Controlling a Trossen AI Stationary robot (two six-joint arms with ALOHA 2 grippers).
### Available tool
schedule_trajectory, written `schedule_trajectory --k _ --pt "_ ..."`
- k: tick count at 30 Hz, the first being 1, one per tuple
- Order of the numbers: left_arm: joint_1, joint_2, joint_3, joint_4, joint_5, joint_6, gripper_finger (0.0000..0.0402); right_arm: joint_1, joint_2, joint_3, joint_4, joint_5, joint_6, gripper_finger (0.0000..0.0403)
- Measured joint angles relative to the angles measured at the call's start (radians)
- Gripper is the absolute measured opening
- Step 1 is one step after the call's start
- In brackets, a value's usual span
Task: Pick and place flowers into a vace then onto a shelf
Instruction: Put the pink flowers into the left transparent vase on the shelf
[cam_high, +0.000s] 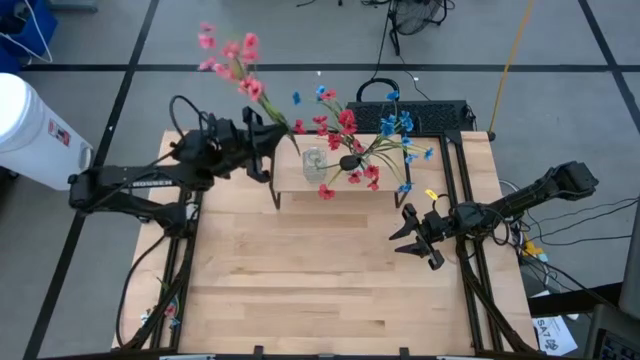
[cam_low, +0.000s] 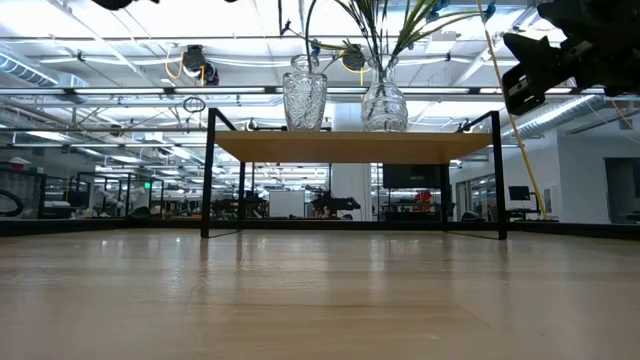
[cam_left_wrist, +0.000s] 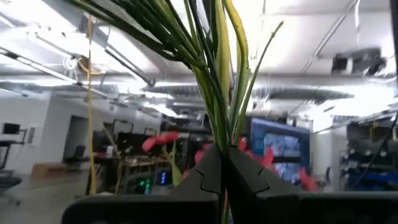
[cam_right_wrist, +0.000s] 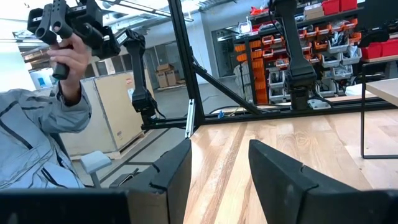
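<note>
The pink spray (cam_high: 232, 58) is hanging in the air off the far left corner of the shelf (cam_high: 290, 172), its stem running down into the left gripper (cam_high: 270, 135), whose fingers (cam_left_wrist: 205, 177) are pressing together on a bundle of green stems in the left wrist view. The red flowers (cam_high: 345, 135) and blue flowers (cam_high: 397, 125) are already sitting in the round vase (cam_low: 384, 100) on the shelf, and a cut-glass vase (cam_low: 304, 95) with a thin curved stem in it is standing just left of it, near the held stem. The task is looking mostly done, with this last spray going in. The main risk is the stem end missing the narrow mouth and pushing against the rim, which could be tipping a light glass vase off the narrow board; the two vases are standing close, so a nudge to one could be knocking the other. The spray is top-heavy and leaning far away from the grip, so it could be swinging or slipping round in the pinch as the arm turns it upright, and the stem tip is showing past the fingertips. Blossoms could also be snagging on the sprays already standing there. The right gripper (cam_high: 418, 237) is waiting with its fingers spread, low over the table's right side, well apart from the shelf.
</note>
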Motion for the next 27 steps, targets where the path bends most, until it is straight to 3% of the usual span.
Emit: schedule_trajectory --k 12,27 --pt "0.024 0.128 0.075 0.013 0.043 -0.023 0.0016 0.000 0.000 0.000 0.000 0.000 0.000 0.0150" --pt "0.024 0.129 0.079 -0.106 0.031 0.030 0.0007 0.000 0.000 0.000 0.000 0.000 0.000 0.0150"
